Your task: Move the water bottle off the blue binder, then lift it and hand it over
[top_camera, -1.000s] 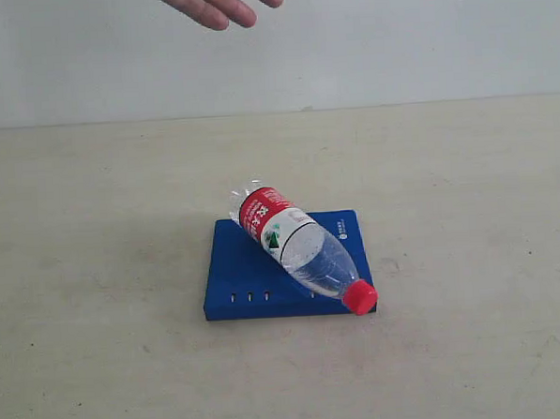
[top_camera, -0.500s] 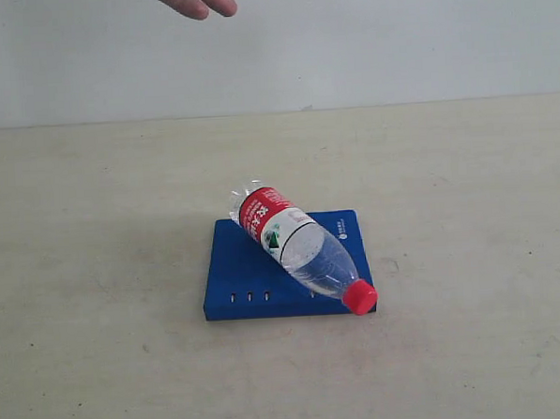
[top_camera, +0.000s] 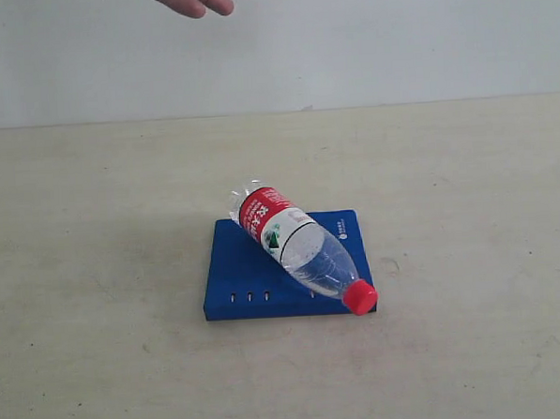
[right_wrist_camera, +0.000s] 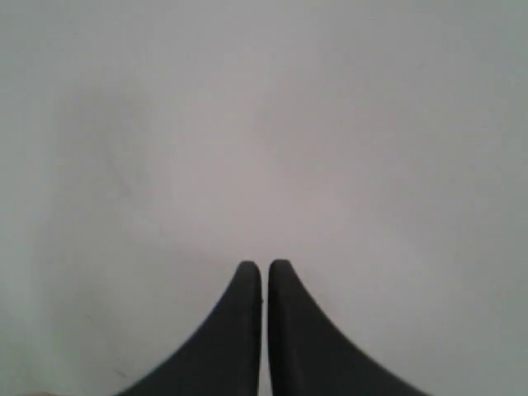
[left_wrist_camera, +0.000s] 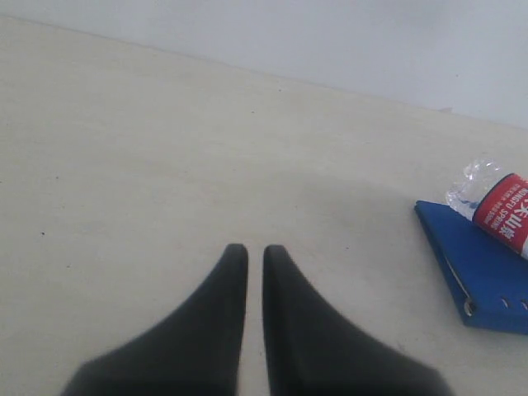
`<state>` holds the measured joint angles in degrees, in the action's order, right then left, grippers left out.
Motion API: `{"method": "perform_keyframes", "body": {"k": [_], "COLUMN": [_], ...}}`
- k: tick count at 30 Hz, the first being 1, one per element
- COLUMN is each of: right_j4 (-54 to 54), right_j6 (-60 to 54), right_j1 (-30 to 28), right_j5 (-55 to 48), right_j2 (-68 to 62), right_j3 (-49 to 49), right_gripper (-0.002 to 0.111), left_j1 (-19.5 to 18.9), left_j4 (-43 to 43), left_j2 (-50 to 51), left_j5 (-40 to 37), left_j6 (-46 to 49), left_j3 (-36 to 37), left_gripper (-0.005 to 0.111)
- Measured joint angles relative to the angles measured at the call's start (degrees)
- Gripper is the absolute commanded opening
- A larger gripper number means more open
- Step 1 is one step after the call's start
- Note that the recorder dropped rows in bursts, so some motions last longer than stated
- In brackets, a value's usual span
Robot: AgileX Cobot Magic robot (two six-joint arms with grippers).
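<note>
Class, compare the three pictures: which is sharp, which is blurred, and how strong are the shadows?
Exterior view: even light, sharp bottle and binder, only faint shadows. Left wrist view: left hand dark and soft-edged, the table beyond clearer. Right wrist view: right hand blurred against a plain, featureless grey surface.

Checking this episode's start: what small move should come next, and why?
Probably open the right gripper and ease it toward the water bottle, lying sideways across the blue binder: that gripper is shut, empty, and its wrist view doesn't show the bottle yet.
</note>
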<state>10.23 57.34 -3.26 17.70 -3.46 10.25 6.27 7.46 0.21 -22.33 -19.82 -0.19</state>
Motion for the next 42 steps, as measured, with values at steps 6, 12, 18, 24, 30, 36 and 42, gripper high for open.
{"method": "perform_keyframes", "body": {"k": [6,12,18,24,30,36,42], "right_j4": [41.33,84.24,89.77,89.89,89.89,89.89,89.89], "right_j6": [10.85,41.12,40.17,33.55,32.29,32.67,32.67], "right_j1": [0.0,0.0,0.58,12.04,17.03,17.03,17.39], "right_j5": [-1.67,34.14,35.0,24.02,12.52,15.48,19.7], "right_j2": [-24.63,-59.57,-79.75,-88.6,-90.79,-93.56,-93.82], "right_j3": [20.04,30.36,30.36,30.36,30.36,30.36,30.36], "right_gripper": [0.0,0.043,0.056,0.056,0.056,0.056,0.056], "left_j1": [0.0,0.0,0.0,0.0,0.0,0.0,0.0], "left_j4": [0.0,0.0,0.0,0.0,0.0,0.0,0.0], "left_j2": [0.0,0.0,0.0,0.0,0.0,0.0,0.0], "left_j5": [0.0,0.0,0.0,0.0,0.0,0.0,0.0], "left_j6": [0.0,0.0,0.0,0.0,0.0,0.0,0.0], "left_j3": [0.0,0.0,0.0,0.0,0.0,0.0,0.0], "left_gripper": [0.007,0.007,0.007,0.007,0.007,0.007,0.007]}}
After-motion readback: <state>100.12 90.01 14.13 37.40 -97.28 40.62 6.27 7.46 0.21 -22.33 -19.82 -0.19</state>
